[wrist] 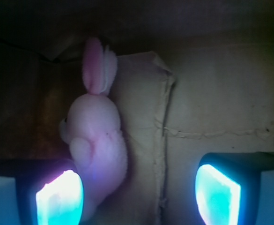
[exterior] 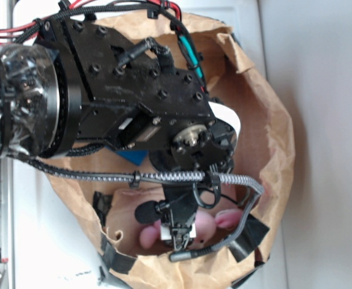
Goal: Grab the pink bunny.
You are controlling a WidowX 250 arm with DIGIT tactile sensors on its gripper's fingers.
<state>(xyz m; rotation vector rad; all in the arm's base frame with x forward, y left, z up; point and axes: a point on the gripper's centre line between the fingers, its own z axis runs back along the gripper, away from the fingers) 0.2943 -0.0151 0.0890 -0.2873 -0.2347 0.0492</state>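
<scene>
Hovering wide open and empty inside the paper bag, the gripper is judged mid-approach; the pink bunny, at nine o'clock, must be centred.

Pink bunny in bag, beside left pincer finger.

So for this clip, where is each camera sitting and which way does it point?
Exterior: outside the robot, looking down into the brown paper bag; the black arm fills the frame, its gripper reaching onto the pink bunny.
Wrist: on the arm, looking along the gripper at the bag's floor; two glowing fingertips frame the bottom edge, spread apart.
Shared: both show the bunny inside the bag, and the gripper.
</scene>
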